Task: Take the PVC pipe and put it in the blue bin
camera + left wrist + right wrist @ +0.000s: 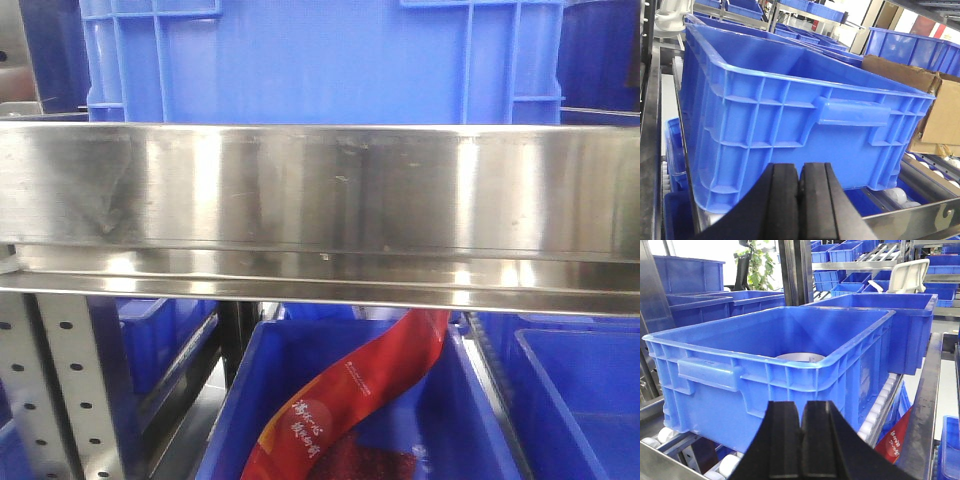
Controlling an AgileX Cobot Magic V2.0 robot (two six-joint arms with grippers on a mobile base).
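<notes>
A large blue bin [320,60] stands on a roller shelf, close in front of both wrist cameras. In the left wrist view the blue bin [790,115] fills the frame, and my left gripper [799,175] is shut and empty just before its handled side wall. My right gripper [801,412] is also shut and empty, below the rim of the blue bin [790,340]. Inside, a white curved edge [800,357] shows just over the rim; I cannot tell whether it is the PVC pipe.
A steel shelf rail [320,190] crosses the front view. Below it a lower blue bin [470,420] holds a red bag [350,400]. A cardboard box [935,110] stands right of the bin. White rollers [880,405] carry it, and more blue bins [900,315] crowd around.
</notes>
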